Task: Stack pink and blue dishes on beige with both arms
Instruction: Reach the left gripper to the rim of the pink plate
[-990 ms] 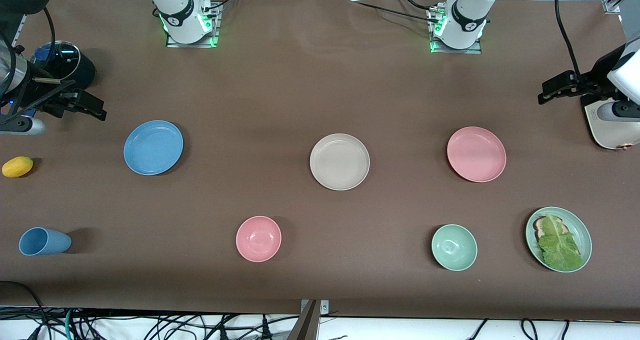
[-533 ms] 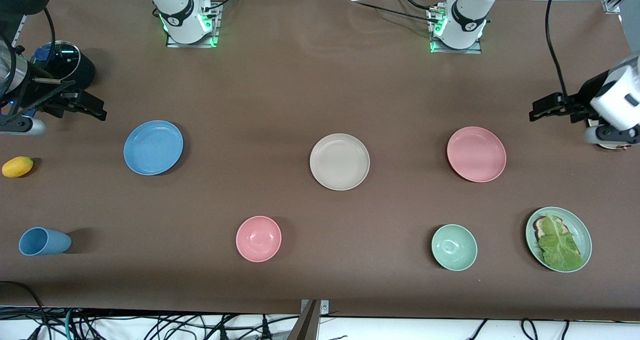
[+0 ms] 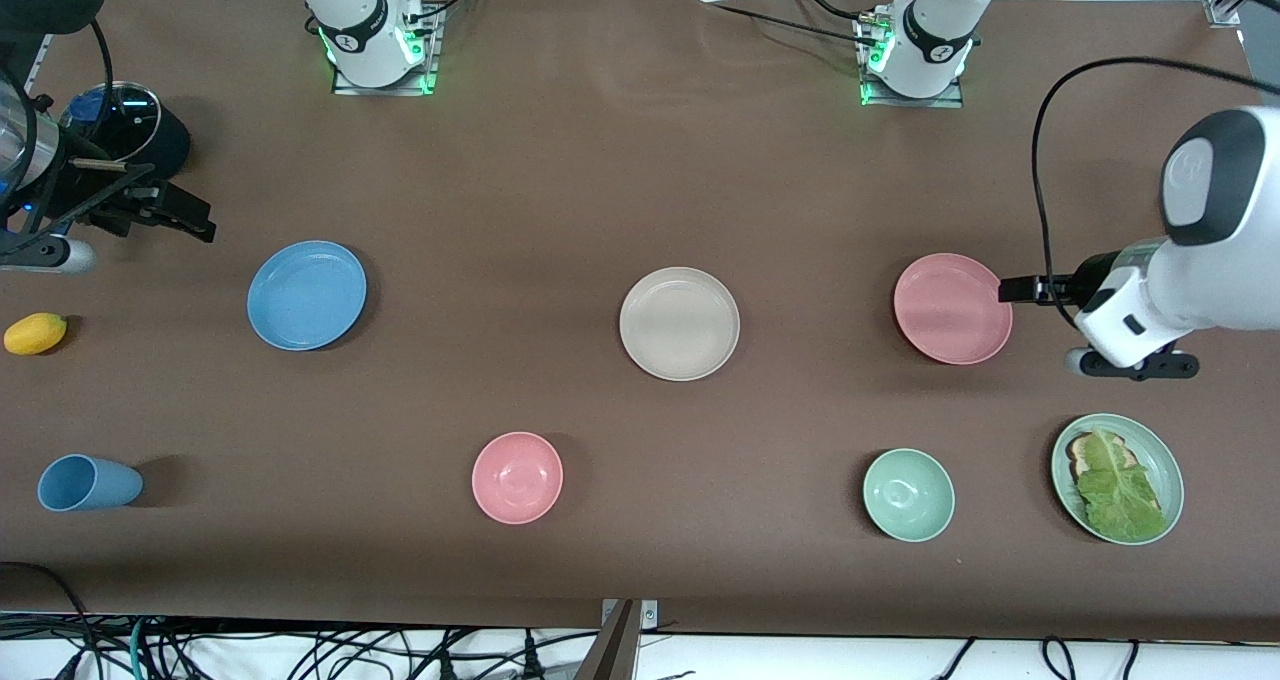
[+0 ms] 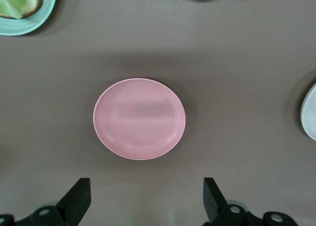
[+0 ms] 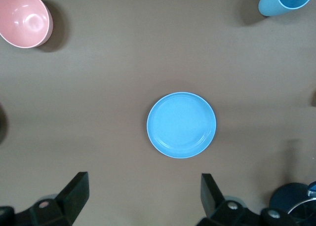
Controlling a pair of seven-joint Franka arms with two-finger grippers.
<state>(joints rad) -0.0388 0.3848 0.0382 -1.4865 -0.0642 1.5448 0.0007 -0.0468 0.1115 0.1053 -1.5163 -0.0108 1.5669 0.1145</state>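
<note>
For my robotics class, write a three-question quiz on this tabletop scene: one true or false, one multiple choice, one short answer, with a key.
1. True or false: the left gripper is shut on the pink plate.
2. The beige plate holds: A) the blue plate; B) lettuce; C) nothing.
3. Which plate shows between the right gripper fingers in the right wrist view?

Key:
1. False; its fingers stand open, well above the plate at the left arm's end of the table.
2. C.
3. The blue plate.
</note>
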